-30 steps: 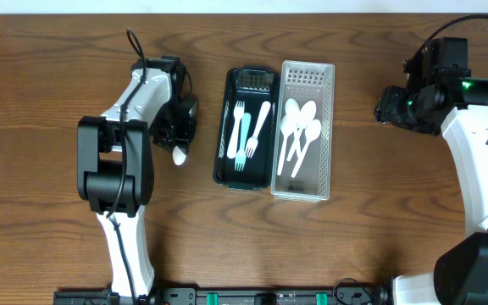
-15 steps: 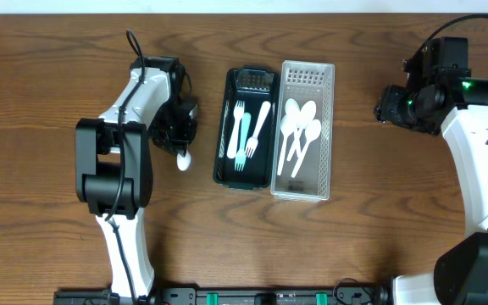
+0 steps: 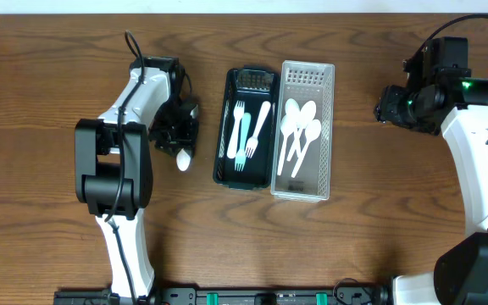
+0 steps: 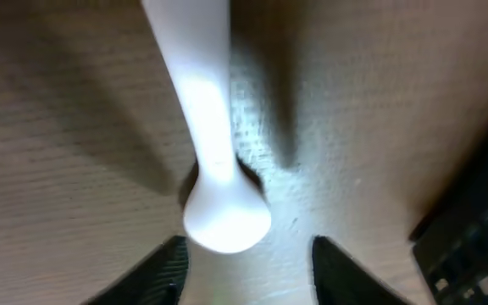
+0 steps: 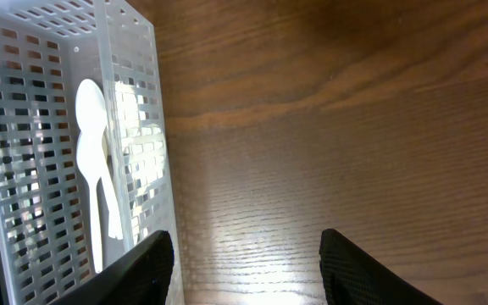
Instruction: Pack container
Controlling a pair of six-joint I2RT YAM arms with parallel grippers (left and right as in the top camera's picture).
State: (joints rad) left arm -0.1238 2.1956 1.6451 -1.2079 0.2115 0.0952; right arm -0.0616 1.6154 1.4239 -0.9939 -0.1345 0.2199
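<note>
The left end effector (image 4: 248, 273) stands open. Its two dark fingers (image 4: 166, 269) sit at the bottom of the left wrist view with a gap wider than the rounded end of the white plastic spoon (image 4: 214, 127). That end lies just above the gap, and neither finger visibly touches it. The spoon rests flat on the wooden worktop (image 4: 49, 169), its stem running up to the top edge of the view.

In the overhead view the left end effector (image 3: 180, 146) is left of centre. The spoon (image 3: 183, 160) pokes out below it, a little lower and further right than one second ago and almost where it was half a second ago. The arm above it has barely shifted.

The right end effector (image 5: 248, 269) is spread wide with nothing between its fingers. It hovers over bare worktop just right of the clear perforated basket (image 5: 134, 102). In the overhead view it (image 3: 388, 108) sits at the right of the frame, where it was in both earlier frames.

The spoon is glossy, plain white and catches a bright highlight along its stem. It lies well left of the black tray (image 3: 246, 80), which holds a white fork (image 3: 238, 125), a teal fork (image 3: 246, 142) and one more white piece. The basket (image 3: 305, 76) touches the tray's right side and holds several white spoons (image 3: 299, 127), unchanged since before.
</note>
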